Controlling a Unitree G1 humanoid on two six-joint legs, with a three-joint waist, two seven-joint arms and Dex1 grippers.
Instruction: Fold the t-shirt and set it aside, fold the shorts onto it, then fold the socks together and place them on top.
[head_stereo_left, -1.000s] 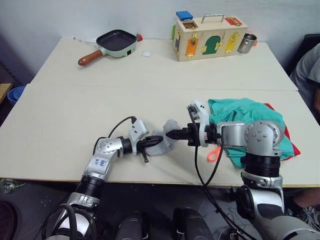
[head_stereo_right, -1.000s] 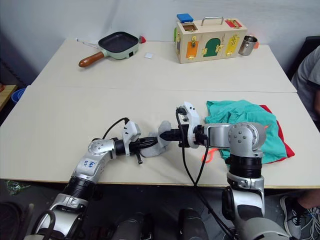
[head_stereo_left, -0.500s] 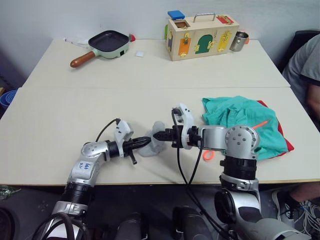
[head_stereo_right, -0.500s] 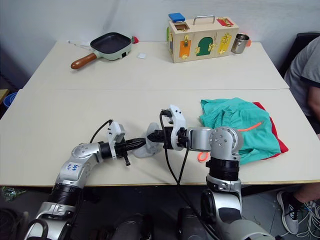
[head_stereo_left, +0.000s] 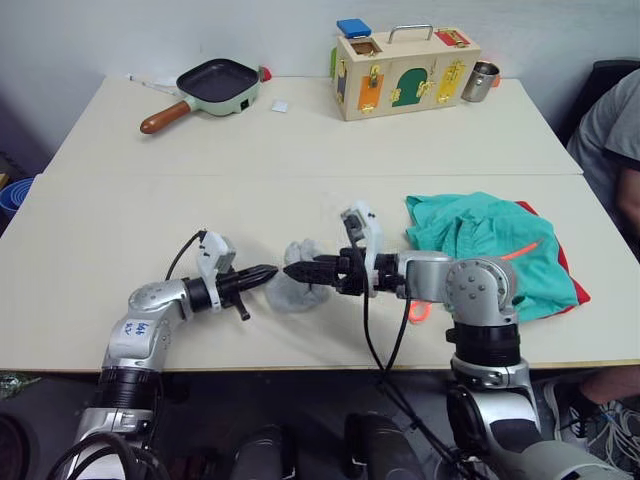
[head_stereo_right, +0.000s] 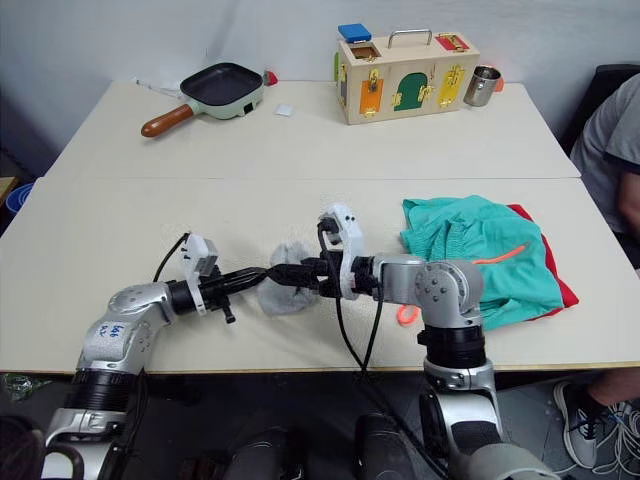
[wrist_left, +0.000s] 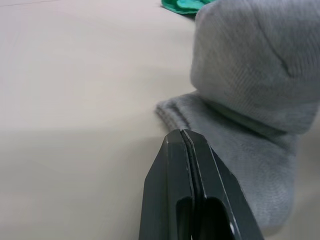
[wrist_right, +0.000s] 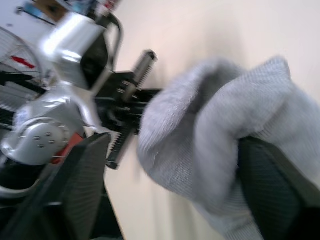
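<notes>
The light grey socks (head_stereo_left: 298, 291) lie bunched near the table's front edge, between my two grippers. My right gripper (head_stereo_left: 294, 269) reaches in from the right, and its wide-apart fingers (wrist_right: 82, 190) straddle the socks (wrist_right: 210, 125) without pinching them. Just left of the bundle is my left gripper (head_stereo_left: 268, 271), its black fingers (wrist_left: 182, 150) pressed together with nothing between them and their tip at the edge of the socks (wrist_left: 250, 75). The teal shorts (head_stereo_left: 480, 235) lie crumpled at the right on the red t-shirt (head_stereo_right: 556, 270), of which a strip of edge shows.
An orange drawstring loop (head_stereo_left: 416, 311) lies beside my right forearm. At the back stand a frying pan (head_stereo_left: 222, 82), a wooden latch box (head_stereo_left: 405, 62) and a metal cup (head_stereo_left: 483, 80). A person (head_stereo_left: 618, 130) sits at the right edge.
My right gripper has opened, with the socks between its fingers. My left arm has drawn back to the left off the bundle. The camera view has also shifted.
</notes>
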